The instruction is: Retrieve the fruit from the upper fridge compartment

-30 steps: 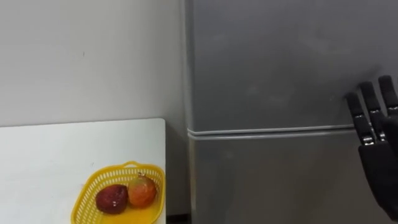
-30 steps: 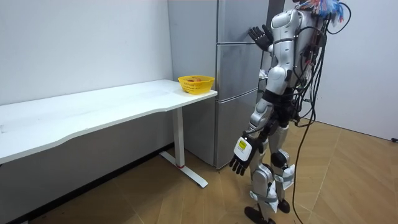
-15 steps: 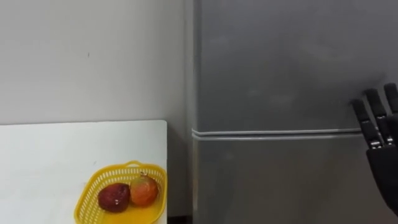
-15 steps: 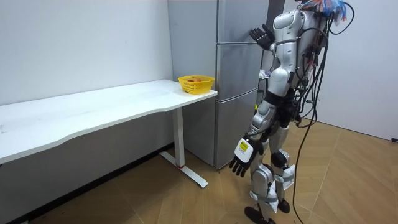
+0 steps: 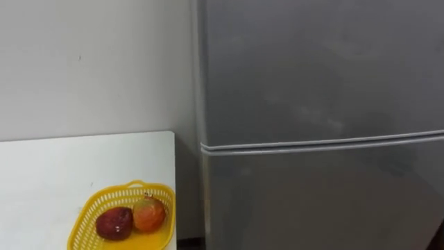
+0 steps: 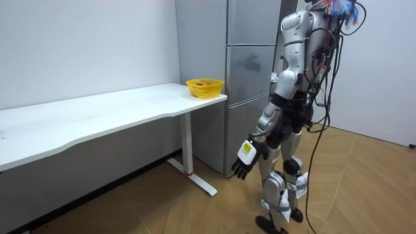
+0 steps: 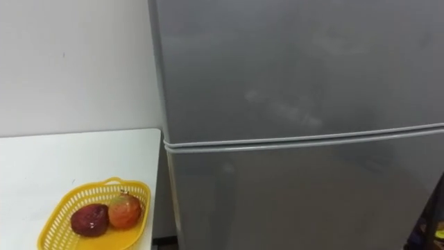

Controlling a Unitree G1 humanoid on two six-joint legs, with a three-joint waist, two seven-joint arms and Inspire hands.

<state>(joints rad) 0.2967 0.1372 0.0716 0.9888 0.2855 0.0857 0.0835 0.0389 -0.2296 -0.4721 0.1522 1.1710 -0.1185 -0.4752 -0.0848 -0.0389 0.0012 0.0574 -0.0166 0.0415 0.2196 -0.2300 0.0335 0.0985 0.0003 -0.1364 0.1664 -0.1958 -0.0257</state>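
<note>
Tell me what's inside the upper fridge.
Nothing inside can be seen. The upper door is shut, closed down to the seam above the lower door, so the contents are hidden behind its plain grey front.

White bench [image 5: 41,167] stands against a pale wall [image 5: 90,62]. Yellow mesh basket [image 5: 165,208] sits on the bench's right end, close to the edge. 2 fruits lie inside it: a dark red fruit [image 5: 114,223] on the left, an orange-red fruit [image 5: 148,214] on the right, touching. Room view: wooden floor [image 6: 364,188], bench on a white leg [image 6: 188,146].
</note>
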